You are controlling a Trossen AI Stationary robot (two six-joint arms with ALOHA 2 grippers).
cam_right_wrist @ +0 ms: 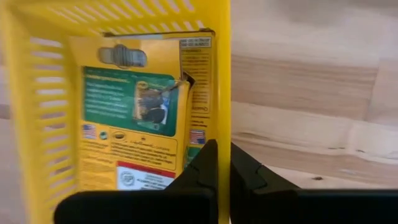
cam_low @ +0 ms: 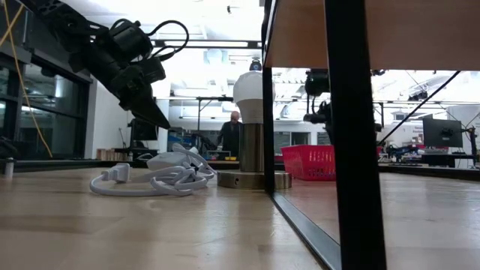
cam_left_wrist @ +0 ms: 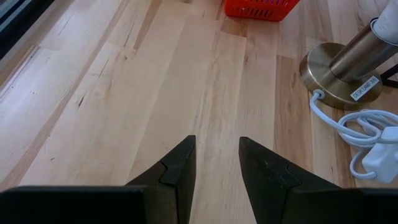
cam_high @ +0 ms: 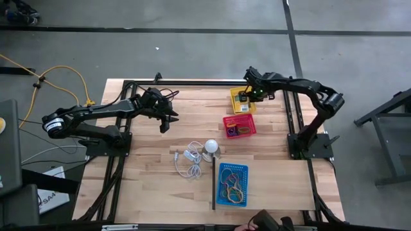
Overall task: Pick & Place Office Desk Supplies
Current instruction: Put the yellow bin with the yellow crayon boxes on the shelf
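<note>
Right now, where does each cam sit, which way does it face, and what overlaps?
High: overhead, straight down; both arms, left gripper open, right gripper at the yellow basket.
Low: tabletop level, facing the room; left arm above the white cord.
Left wrist: down at the table; own open fingers.
Right wrist: into the yellow basket; shut fingers by a yellow-and-green packet.
Shared: lamp, red basket in high, low, left wrist.
</note>
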